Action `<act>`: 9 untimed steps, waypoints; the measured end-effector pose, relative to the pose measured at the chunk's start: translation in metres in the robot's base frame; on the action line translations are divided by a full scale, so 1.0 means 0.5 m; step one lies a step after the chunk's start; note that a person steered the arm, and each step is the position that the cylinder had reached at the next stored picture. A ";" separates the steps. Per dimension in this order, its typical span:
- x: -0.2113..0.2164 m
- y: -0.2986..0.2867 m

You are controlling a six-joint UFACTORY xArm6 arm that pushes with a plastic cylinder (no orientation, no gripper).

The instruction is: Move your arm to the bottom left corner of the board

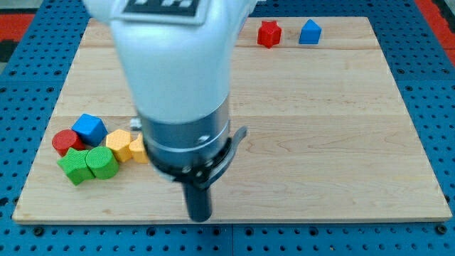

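My tip [199,216] rests near the board's [320,142] bottom edge, left of centre, touching no block; it is a bare rod with nothing to open or close. The bottom left corner lies well to the view's left, beyond the green blocks [88,165], yellow blocks [126,146], red cylinder [65,141] and blue cube [89,128].

Place: robotics lab bench
Surface: pale wooden board [320,128] laid on blue perforated matting [21,114]
Machine: white-and-grey arm housing [178,78] filling the view
Props: small coloured test blocks, such as a red star [269,33]
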State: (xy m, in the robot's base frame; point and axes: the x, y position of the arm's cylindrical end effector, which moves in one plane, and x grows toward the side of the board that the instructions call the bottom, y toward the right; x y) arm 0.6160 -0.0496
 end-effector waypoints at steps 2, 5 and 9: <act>0.000 -0.044; 0.000 -0.135; -0.001 -0.297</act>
